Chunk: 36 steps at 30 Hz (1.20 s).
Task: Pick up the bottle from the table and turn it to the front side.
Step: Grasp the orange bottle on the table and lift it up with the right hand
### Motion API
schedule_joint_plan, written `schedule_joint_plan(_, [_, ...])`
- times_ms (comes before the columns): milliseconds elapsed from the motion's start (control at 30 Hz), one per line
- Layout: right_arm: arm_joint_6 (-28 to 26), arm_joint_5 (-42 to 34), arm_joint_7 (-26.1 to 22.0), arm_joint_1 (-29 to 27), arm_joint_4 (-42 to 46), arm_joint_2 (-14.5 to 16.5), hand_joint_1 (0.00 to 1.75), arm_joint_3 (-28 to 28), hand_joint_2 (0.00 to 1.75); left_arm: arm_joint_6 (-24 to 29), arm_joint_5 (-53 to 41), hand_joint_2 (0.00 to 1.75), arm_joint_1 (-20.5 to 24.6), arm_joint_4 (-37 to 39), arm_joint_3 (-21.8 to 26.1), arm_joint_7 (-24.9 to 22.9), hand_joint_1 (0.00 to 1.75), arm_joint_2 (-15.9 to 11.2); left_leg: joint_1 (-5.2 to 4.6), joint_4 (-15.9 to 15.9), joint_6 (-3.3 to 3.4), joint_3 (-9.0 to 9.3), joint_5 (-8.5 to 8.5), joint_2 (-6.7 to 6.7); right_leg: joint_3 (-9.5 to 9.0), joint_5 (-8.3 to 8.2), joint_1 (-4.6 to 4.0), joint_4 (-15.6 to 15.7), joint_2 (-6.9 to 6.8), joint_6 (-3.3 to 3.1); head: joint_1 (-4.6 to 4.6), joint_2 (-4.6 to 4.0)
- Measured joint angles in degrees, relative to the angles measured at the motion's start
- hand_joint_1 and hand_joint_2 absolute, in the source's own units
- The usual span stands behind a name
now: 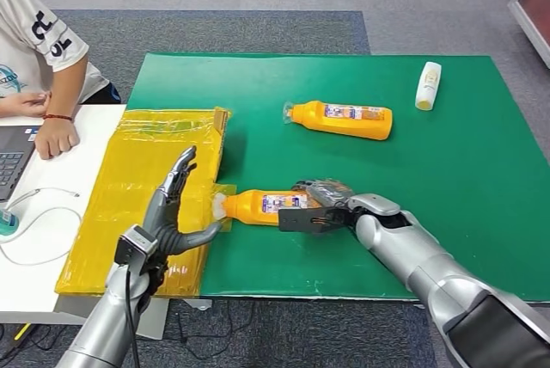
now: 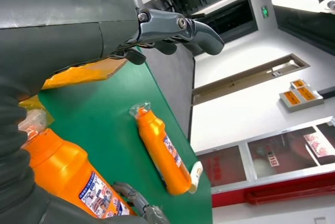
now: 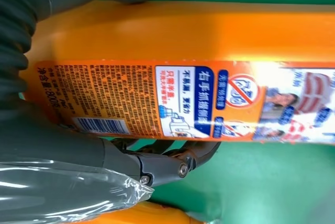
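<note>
An orange bottle lies on its side on the green mat, its plastic-wrapped cap towards the yellow bag. My right hand grips its base end, thumb on one side and fingers on the other. In the right wrist view the bottle shows its printed label with a barcode, framed by the right hand. My left hand hovers open over the bag, fingers spread, a little left of the cap. The left wrist view shows the left hand above the same bottle.
A second orange bottle lies farther back on the mat, and a small white bottle lies at the back right. A yellow bag covers the mat's left edge. A person's hand and a laptop are on the white table.
</note>
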State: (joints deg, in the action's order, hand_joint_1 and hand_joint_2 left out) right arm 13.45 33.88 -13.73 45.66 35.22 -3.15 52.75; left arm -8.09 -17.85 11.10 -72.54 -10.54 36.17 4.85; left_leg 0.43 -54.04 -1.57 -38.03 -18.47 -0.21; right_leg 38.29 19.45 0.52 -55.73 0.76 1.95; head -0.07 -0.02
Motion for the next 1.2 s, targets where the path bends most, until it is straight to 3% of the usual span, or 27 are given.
schedule_joint_plan(233, [2.08, 1.03, 0.68, 1.28, -0.52, 0.0, 0.75, 0.81, 1.75, -0.04, 0.19, 1.75, 0.0, 0.0, 0.44, 0.0, 0.0, -0.19, 0.0, 0.0, 0.0, 0.0, 0.0, 0.0, 0.0, 0.0, 0.0, 0.0, 0.0, 0.0, 0.0, 0.0])
schedule_joint_plan(467, [3.1, 1.44, 1.58, 1.95, -0.65, 0.0, 1.68, 1.74, 1.75, -0.15, 0.39, 1.75, 0.15, -0.02, 0.84, 0.0, 0.0, -0.32, 0.0, 0.0, 0.01, 0.01, 0.0, -0.01, -0.01, 0.01, 0.0, 0.0, 0.0, 0.01, 0.0, 0.0])
schedule_joint_plan(500, [3.07, 1.38, 1.62, 1.98, -0.67, -0.01, 1.73, 1.78, 1.75, -0.15, 0.45, 1.75, 0.15, -0.02, 0.86, 0.0, 0.0, -0.34, 0.0, 0.0, 0.01, 0.01, 0.0, -0.01, -0.01, 0.01, 0.0, 0.0, 0.0, 0.01, 0.0, 0.0])
schedule_joint_plan(1033, [1.32, -0.38, 0.44, 1.89, -1.02, -0.51, 1.75, 1.96, 1.75, -0.15, 0.72, 1.75, 0.11, -0.02, 0.92, 0.0, 0.0, -0.52, 0.0, 0.0, 0.01, 0.01, -0.01, -0.01, 0.0, 0.01, 0.0, 0.0, 0.0, 0.01, 0.0, 0.0])
schedule_joint_plan(1200, [-1.67, -5.45, -2.77, -0.1, -0.51, -1.46, 1.75, 0.34, 1.75, -0.08, 0.69, 1.75, 0.06, -0.02, 0.92, 0.0, 0.0, -0.52, -0.01, 0.0, 0.01, -0.01, -0.01, -0.02, 0.0, 0.01, 0.0, 0.01, -0.01, 0.01, 0.01, 0.0])
